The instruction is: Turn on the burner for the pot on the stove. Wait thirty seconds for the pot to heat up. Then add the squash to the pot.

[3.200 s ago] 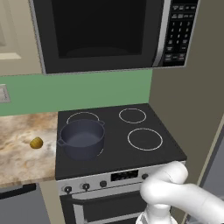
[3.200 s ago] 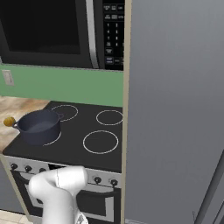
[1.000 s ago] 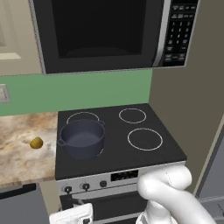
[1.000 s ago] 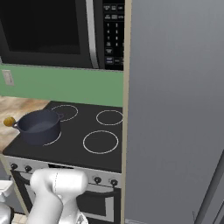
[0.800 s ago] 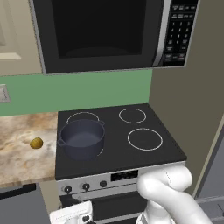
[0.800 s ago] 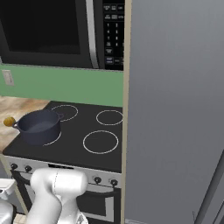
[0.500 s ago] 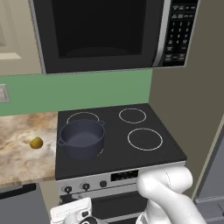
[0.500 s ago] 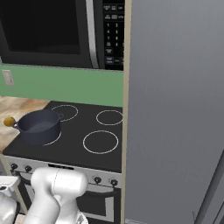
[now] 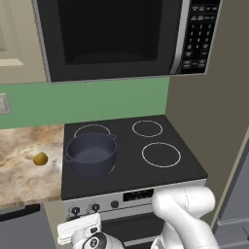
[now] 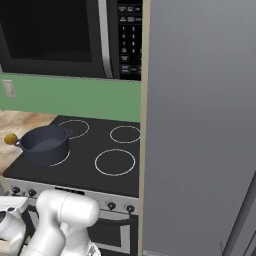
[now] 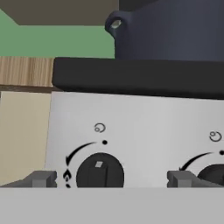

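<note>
We are holding our hand [image 11: 109,178] released, fingers spread wide on either side of a black knob [image 11: 99,174] on the stove's [image 9: 170,168] silver front panel. The pot [image 9: 91,154] is sitting on the front-left burner [image 9: 111,170], and the squash [image 9: 40,158] is lying on the bench [image 9: 19,170] just left of the stove.

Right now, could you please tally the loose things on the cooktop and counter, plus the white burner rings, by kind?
Pots: 1, the pot on the front left burner.
Squash: 1, the squash on the counter.
White burner rings: 4.
Total: 6.
</note>
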Tool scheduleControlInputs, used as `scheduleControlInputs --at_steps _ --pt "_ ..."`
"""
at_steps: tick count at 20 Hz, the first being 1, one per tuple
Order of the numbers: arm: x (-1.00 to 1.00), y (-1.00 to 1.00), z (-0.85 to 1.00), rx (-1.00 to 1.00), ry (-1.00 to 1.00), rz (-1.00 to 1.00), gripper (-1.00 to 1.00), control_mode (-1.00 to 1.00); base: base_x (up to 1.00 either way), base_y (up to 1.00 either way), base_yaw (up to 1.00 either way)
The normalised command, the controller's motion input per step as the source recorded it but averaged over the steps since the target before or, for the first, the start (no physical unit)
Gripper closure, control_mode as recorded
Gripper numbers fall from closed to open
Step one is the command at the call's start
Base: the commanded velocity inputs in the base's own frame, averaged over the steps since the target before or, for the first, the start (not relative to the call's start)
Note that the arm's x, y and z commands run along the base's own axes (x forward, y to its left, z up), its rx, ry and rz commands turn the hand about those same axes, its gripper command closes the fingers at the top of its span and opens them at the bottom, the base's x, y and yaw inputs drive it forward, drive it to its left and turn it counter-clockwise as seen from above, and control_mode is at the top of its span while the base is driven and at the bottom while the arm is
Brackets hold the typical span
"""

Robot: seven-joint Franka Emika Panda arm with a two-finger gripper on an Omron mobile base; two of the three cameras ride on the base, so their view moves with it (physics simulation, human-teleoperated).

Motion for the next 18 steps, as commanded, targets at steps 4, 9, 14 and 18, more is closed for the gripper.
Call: scheduleControlInputs --at_steps 4,9,14,18 --pt "0.19 0.00 -0.18 0.00 0.00 0.00 -1.00 -1.00 0.00 0.00 0.00" --pt "0.21 0.13 -0.13 0.00 -0.02 0.00 -1.00 -1.00 0.00 0.00 0.00" --pt "0.19 0.14 -0.03 0.00 -0.04 0.00 -1.00 -1.00 0.00 0.00 0.00" --pt "0.31 0.13 0.00 0.00 -0.01 0.00 -1.00 -1.00 0.00 0.00 0.00"
